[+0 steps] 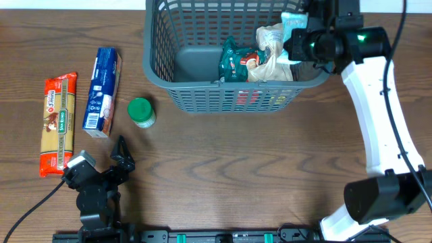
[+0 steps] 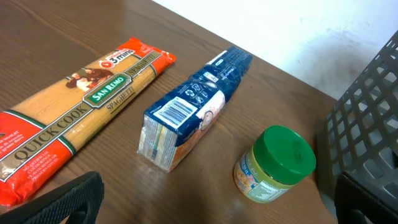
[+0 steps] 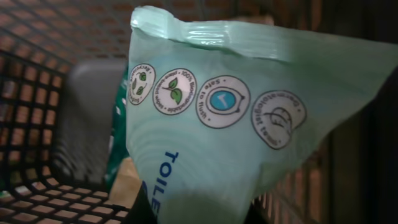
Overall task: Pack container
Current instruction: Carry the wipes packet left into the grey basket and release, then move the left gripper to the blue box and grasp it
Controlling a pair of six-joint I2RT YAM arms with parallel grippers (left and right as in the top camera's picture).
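The container (image 1: 202, 101) stands at the far middle of the wood-grain tabletop (image 1: 236, 169). It is a big dark grey plastic basket with slotted lattice walls, a smooth flat floor and a thick rolled rim. Against its right end lie a glossy green packet (image 1: 233, 62) and a crumpled beige bag (image 1: 270, 57) with crinkled folds; the left part of the floor is bare.

My right hand (image 1: 297, 48) hangs over the container's far right corner. In its wrist view a soft, pale mint film packet (image 3: 249, 137) fills nearly everything, its top seam puckered, printed with a row of round emblems and dark blue lettering. The lattice wall shows behind it. This hand still grasps the packet.

My left hand (image 1: 125, 152) hovers over the front left of the tabletop, spread wide and holding nothing. Ahead of it lie three things, apart from one another: a long flat spaghetti packet (image 1: 58, 125) in red and clear film, a blue boxy packet (image 1: 102, 91) with a barcode on its end, and a small round jar (image 1: 142, 112) with a green lid, nearest the container.
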